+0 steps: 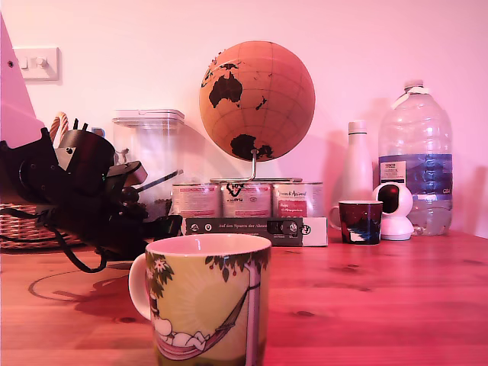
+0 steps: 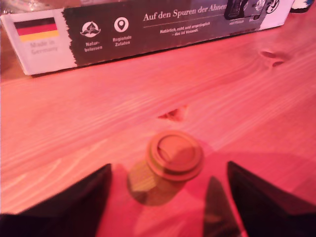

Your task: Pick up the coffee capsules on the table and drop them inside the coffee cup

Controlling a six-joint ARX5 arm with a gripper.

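One coffee capsule stands on the reddish wooden table. It is a small tapered pod with a wider rim, and it looks golden-brown in the reddish light. My gripper is open, one black finger on each side of the capsule, neither touching it. In the exterior view the black arm and gripper reach low over the table from that view's left, just behind the coffee cup. The cup is a large yellow-green mug with a hammock drawing. It hides the capsule there.
A long dark box with German print lies just beyond the capsule. Behind it are tins, a cork globe, a small dark espresso cup, a white camera, bottles and a wicker basket.
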